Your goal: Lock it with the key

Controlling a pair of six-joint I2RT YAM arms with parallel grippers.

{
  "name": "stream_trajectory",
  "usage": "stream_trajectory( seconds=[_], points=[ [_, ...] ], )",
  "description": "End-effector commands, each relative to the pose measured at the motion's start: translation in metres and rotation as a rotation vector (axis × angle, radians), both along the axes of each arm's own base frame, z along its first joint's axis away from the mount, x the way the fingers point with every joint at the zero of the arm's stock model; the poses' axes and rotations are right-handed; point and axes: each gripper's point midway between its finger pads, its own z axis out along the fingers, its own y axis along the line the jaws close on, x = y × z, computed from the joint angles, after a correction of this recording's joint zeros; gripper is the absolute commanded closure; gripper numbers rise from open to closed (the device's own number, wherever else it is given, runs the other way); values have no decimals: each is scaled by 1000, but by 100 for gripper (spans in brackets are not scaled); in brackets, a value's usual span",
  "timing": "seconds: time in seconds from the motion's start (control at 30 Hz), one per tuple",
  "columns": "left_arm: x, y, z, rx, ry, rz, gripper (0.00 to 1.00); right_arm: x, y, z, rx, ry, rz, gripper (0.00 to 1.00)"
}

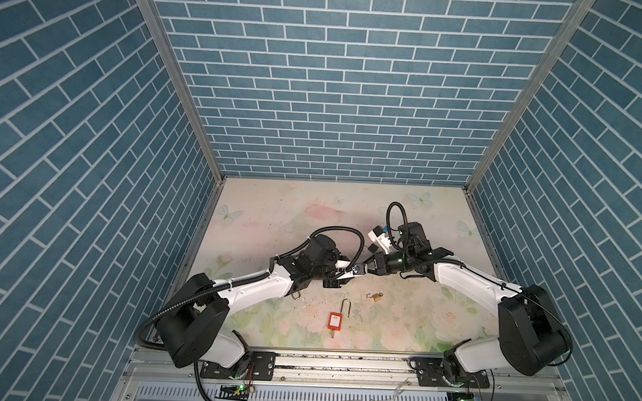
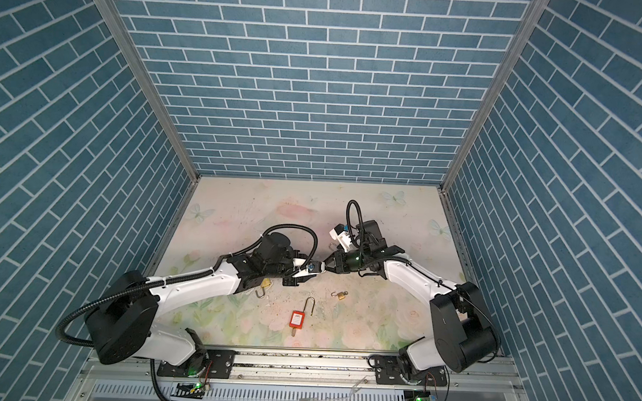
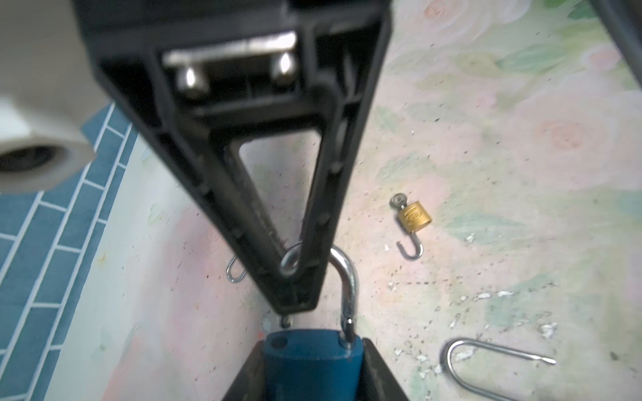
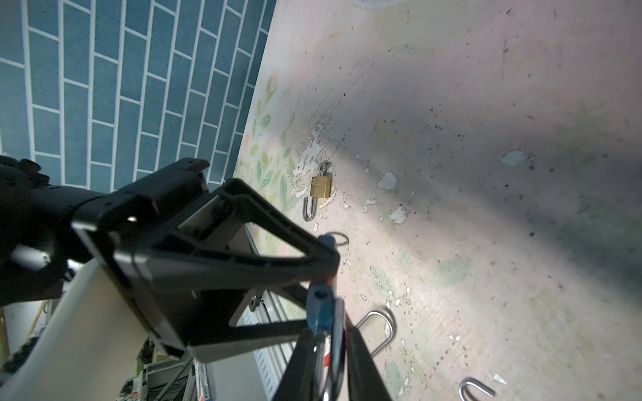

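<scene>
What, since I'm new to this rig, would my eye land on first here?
Mid-table the left gripper clamps a blue padlock, its open shackle pointing at the right gripper, tip to tip. Nearer the front lies a red padlock, also open, with a small brass padlock farther back to its right.

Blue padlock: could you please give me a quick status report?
Left gripper shut on blue padlock. Right gripper at its shackle, grip unclear. Shackle open, not yet locked. Nothing in the way.
</scene>
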Motion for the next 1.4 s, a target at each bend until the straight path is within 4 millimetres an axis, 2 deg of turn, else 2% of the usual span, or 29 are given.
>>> stream_trajectory(
  seconds=[0.0, 0.17, 0.4, 0.73, 0.83, 1.0, 1.23, 1.37],
  points=[
    [-6, -13, 28, -79, -56, -71, 100, 0, 0, 10, 7, -57, 9, 73],
    [-3, -13, 28, -92, -58, -50, 100, -1, 0, 10, 10, -53, 8, 71],
    [12, -6, 27, -108, -72, 42, 100, -3, -3, 15, 3, -66, -3, 71],
    [19, -3, 28, -117, -79, 76, 100, -6, -8, 19, -10, -74, -17, 64],
    [20, -3, 30, -127, -77, 81, 100, -6, -8, 18, -11, -70, -16, 70],
    [20, -1, 28, -126, -68, 86, 100, -7, -9, 19, -16, -72, -17, 87],
    [21, -1, 29, -131, -74, 86, 100, -6, -9, 21, -16, -74, -15, 99],
    [21, -2, 29, -136, -76, 84, 100, -6, -8, 23, -17, -79, -9, 100]
  ],
)
